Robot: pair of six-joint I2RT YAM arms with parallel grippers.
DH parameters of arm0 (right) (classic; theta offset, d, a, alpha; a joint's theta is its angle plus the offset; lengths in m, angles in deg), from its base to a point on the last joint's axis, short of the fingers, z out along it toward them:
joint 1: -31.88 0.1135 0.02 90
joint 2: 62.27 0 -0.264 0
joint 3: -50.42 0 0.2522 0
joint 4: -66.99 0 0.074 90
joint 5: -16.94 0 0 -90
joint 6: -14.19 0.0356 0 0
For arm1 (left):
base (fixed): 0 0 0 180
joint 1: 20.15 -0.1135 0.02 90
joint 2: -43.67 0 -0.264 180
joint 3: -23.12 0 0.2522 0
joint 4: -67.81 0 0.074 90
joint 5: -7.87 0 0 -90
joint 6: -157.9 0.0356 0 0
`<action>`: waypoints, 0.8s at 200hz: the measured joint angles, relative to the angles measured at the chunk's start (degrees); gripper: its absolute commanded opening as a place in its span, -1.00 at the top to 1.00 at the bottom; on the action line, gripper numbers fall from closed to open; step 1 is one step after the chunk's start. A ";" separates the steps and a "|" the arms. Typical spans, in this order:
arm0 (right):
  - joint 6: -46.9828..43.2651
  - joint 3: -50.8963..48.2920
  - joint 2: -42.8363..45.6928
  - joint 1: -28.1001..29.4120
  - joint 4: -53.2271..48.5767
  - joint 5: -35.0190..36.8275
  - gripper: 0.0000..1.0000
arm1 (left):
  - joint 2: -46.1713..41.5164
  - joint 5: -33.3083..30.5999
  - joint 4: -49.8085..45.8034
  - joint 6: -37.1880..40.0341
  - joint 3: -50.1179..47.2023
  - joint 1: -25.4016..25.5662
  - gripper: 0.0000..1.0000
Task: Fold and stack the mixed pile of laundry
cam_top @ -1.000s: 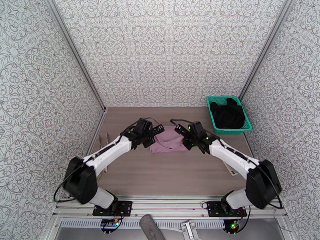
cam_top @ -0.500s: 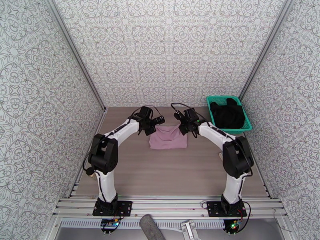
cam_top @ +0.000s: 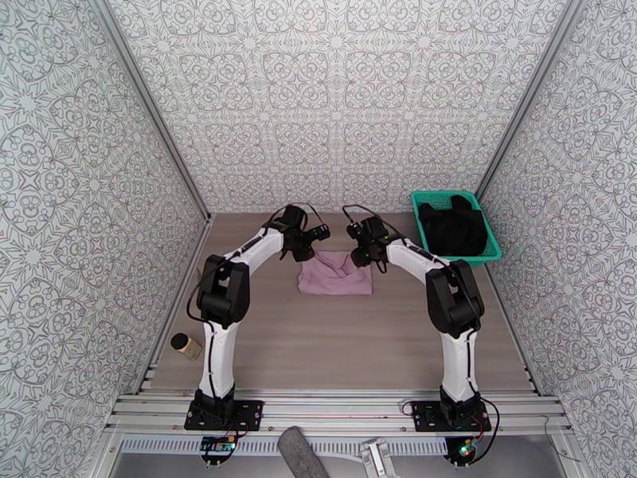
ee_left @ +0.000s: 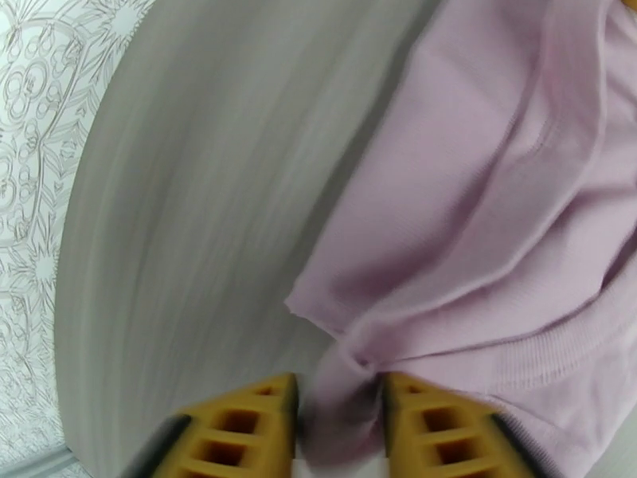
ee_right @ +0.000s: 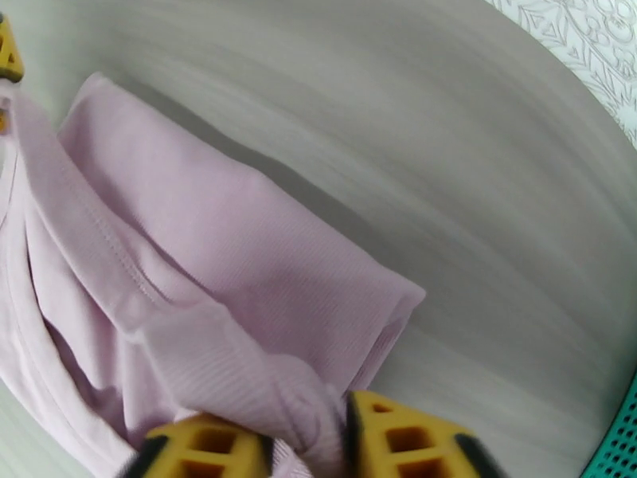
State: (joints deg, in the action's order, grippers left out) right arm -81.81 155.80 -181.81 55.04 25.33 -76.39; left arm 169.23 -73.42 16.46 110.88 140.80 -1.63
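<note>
The walls (cam_top: 334, 97) and the table (cam_top: 334, 352) are taken in whole from above, where both arms are seen stretched far forward with elbows raised. The basket (cam_top: 462, 261) is set at the far right corner and the black garment (cam_top: 452, 226) is heaped inside it, well apart from the shirt (cam_top: 336, 276). The shirt is laid flat as a folded rectangle in the middle of the table's far half. From above, the left gripper (cam_top: 309, 250) is placed at the shirt's far left corner and the right gripper (cam_top: 366, 255) at its far right corner, but their jaws are hidden there by the wrists. That is supplied by the wrist views: in each, the yellow fingers (ee_left: 239, 432) are seen parted, with a bunched corner of shirt lying in the gap. Stitched hems and ribbing, lost from above, are made out there too. A teal edge of the basket is caught at the lower right of the right wrist view, and the left gripper's yellow fingertip (ee_right: 6, 53) at its upper left. A small cylinder (cam_top: 185, 345) is stood at the table's left edge, well clear of the cloth
</note>
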 measured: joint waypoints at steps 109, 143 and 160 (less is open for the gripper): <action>3.91 -3.82 9.46 -1.60 2.08 -1.95 -0.20 | -5.84 -10.10 0.72 -7.61 -0.15 0.39 -0.06; 2.93 -7.10 10.32 -1.60 3.41 -4.96 0.25 | -10.86 -14.01 1.42 -10.25 -4.37 4.37 0.21; 3.04 -7.69 10.08 -1.60 3.23 -7.08 0.50 | -11.23 -14.29 2.03 -11.78 -6.27 6.64 0.55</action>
State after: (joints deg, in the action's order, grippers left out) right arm -78.77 148.10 -171.74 53.44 28.56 -83.47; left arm 158.00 -87.71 18.49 99.10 134.52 5.01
